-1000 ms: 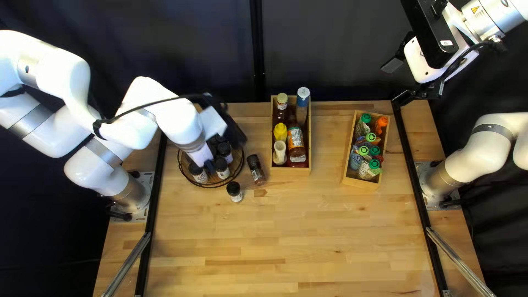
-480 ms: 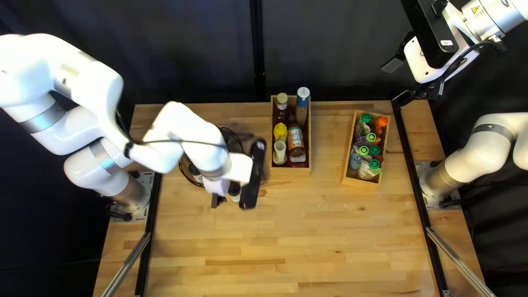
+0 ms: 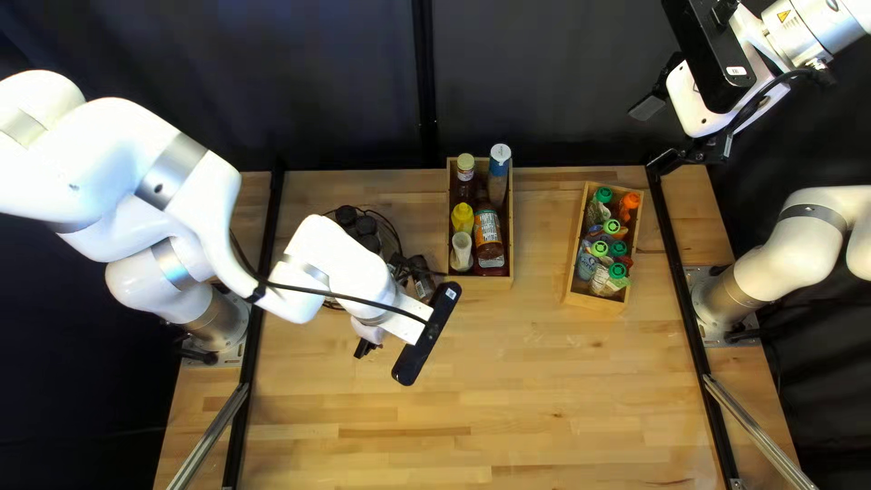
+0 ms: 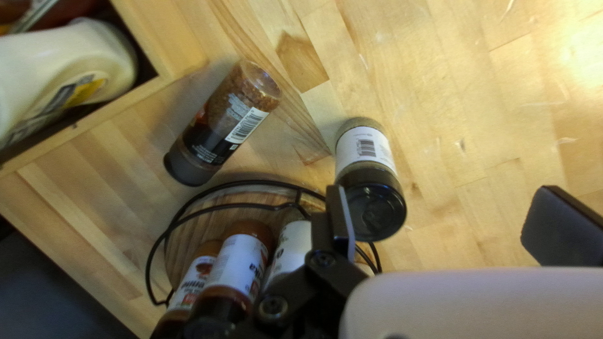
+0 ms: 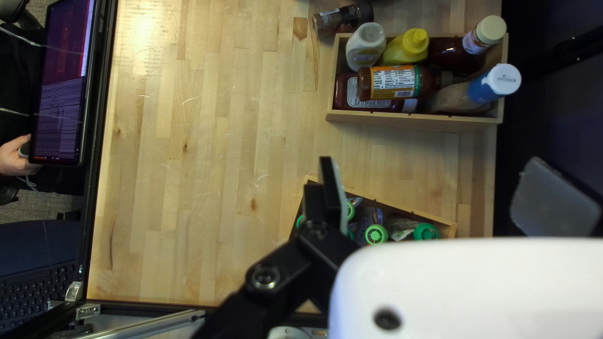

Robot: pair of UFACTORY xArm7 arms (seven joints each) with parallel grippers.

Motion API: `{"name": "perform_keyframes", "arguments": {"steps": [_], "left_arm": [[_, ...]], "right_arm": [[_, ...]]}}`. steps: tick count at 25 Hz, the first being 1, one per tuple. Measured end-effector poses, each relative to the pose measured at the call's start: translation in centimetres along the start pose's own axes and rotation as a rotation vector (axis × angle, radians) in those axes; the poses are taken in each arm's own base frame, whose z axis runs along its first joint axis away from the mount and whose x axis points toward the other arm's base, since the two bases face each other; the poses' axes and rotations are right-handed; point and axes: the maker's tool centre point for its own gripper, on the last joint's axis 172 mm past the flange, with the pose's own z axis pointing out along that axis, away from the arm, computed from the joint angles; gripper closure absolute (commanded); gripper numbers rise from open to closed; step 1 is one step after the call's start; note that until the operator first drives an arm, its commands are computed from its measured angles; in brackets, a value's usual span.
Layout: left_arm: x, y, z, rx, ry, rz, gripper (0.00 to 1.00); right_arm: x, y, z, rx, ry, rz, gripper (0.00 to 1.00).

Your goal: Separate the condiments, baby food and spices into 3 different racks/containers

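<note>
My left gripper point(image 3: 366, 347) is low over the table near the round wire rack point(image 3: 396, 238) of spice jars point(image 3: 367, 227). In the left wrist view the gripper point(image 4: 449, 220) is open; one finger overlaps the black cap of a white-labelled jar point(image 4: 367, 150), contact unclear. A dark spice bottle point(image 4: 220, 125) lies on its side between the rack point(image 4: 154, 257) and the condiment box. That wooden box point(image 3: 481, 282) holds sauces; another point(image 3: 594, 302) holds baby food pouches point(image 3: 612, 247). At the back right, my right gripper point(image 3: 655, 136) hangs raised; its own view shows the gripper point(image 5: 440, 194) open and empty.
The right wrist view shows a screen point(image 5: 63, 81), a person's hand point(image 5: 16, 156) and a keyboard point(image 5: 38, 289) beyond the table's near edge. Black rails point(image 3: 680, 281) run along both table sides. The condiment box's blue-capped bottle point(image 3: 500, 161) rises above its rim.
My left arm has swung from over the round rack toward the near side and right, its wrist turning. It now covers the white-labelled jar in the top left view. The right arm stays still.
</note>
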Motion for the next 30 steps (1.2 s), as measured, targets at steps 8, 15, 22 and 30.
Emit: {"name": "perform_keyframes", "arguments": {"steps": [8,15,22,30], "left_arm": [[-1.7,-1.3,1.7,0.037,-0.034,-0.034,0.0],[-2.6,-2.0,2.6,0.04,-0.046,-0.056,1.0],[-2.7,-2.4,0.6,0.041,-0.057,-0.064,1.0],[-3.2,-6.6,-3.7,0.091,-0.055,-0.153,1.0]], "right_arm": [[0.0,0.0,0.0,0.0,0.0,0.0,0.0],[0.0,0.0,0.0,0.0,0.0,0.0,0.0],[0.0,0.0,0.0,0.0,0.0,0.0,0.0],[0.0,0.0,0.0,0.0,0.0,0.0,0.0]]}}
